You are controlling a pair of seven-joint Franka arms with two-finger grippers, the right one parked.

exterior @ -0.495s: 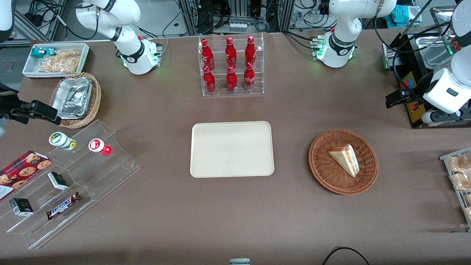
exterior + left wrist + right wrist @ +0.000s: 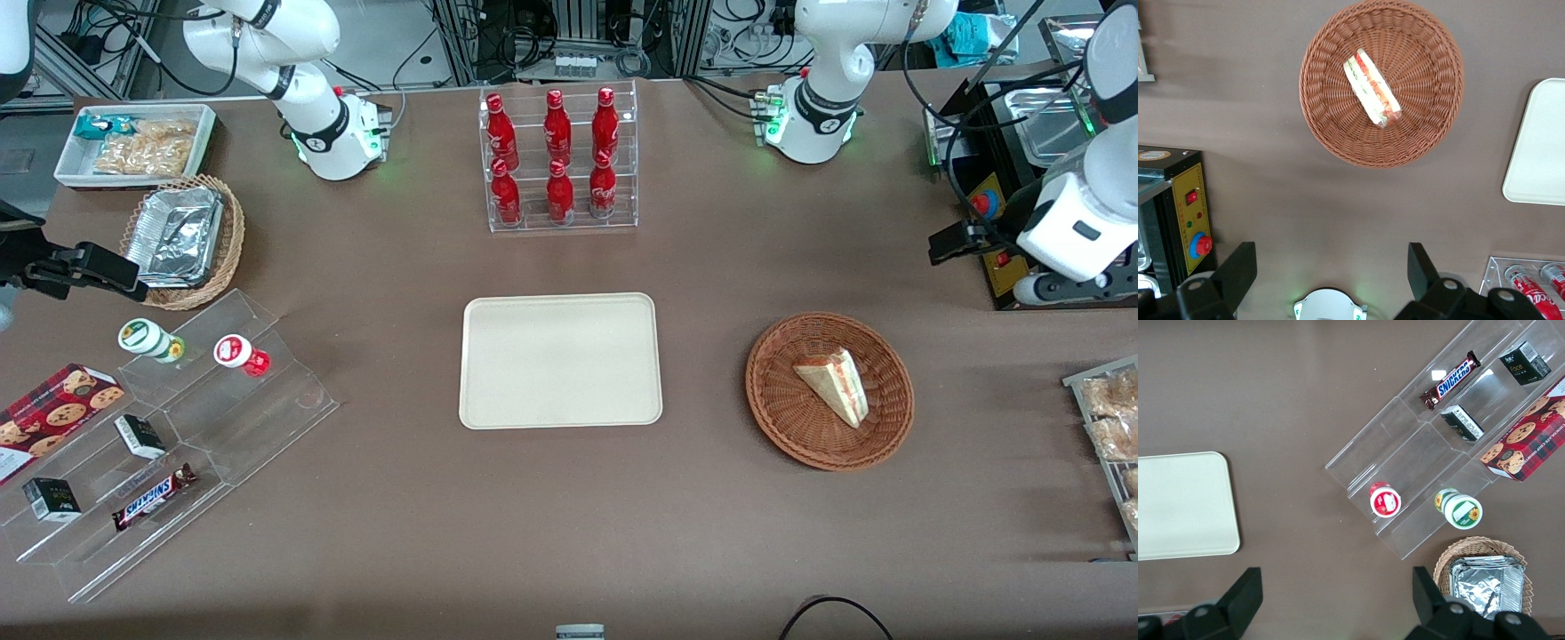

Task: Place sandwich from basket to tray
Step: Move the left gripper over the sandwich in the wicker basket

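The sandwich (image 2: 834, 384) (image 2: 1371, 88), a pale wedge with red and green filling along one edge, lies in the round reddish-brown basket (image 2: 782, 427) (image 2: 1325, 127). Beside the basket, toward the parked arm's end of the table, the cream tray (image 2: 560, 360) (image 2: 1538, 153) lies flat with nothing on it. My left gripper (image 2: 953, 243) (image 2: 1330, 270) hangs high above the table, farther from the front camera than the basket and toward the working arm's end. Its black fingers (image 2: 1238, 273) are spread wide, open, with nothing between them.
A black control box (image 2: 1000, 253) (image 2: 1178, 200) with red buttons stands close beside the gripper. A clear rack of red bottles (image 2: 560, 160) (image 2: 1531, 280) stands farther from the front camera than the tray. A rack of baked goods (image 2: 1107, 427) sits at the working arm's table edge.
The left arm's hand has shifted slightly, a little lower. Sandwich, basket and tray have not moved.
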